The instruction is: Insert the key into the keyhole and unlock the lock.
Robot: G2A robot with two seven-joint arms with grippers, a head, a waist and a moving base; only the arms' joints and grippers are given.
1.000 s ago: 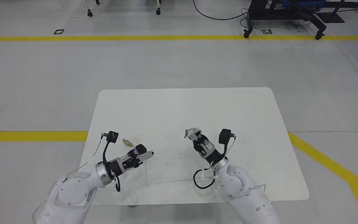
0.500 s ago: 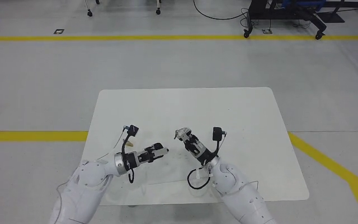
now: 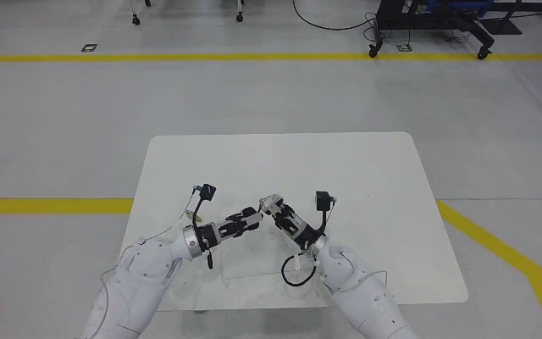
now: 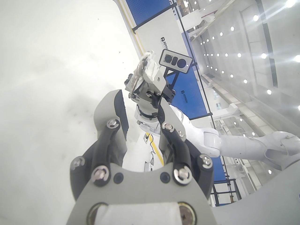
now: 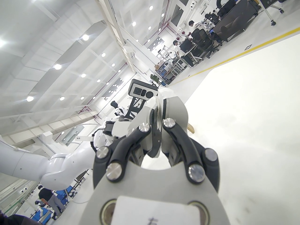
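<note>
right gripper (image 5: 160, 101) clenched on one key (image 4: 143, 67), a small flat taped piece sticking out past the fingertips. left gripper (image 4: 140, 103) released and empty, jaws apart, facing the key and just beside it, not touching. both are above the front middle of the table (image 3: 364, 169). one small tan thing (image 5: 191, 128) lies on the table toward its left edge; cannot tell if it's the lock.

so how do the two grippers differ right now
The left gripper is open, the right gripper shut. The left gripper is empty; the right gripper pinches a small pale object. Both sit above the white table, tips nearly meeting.
</note>
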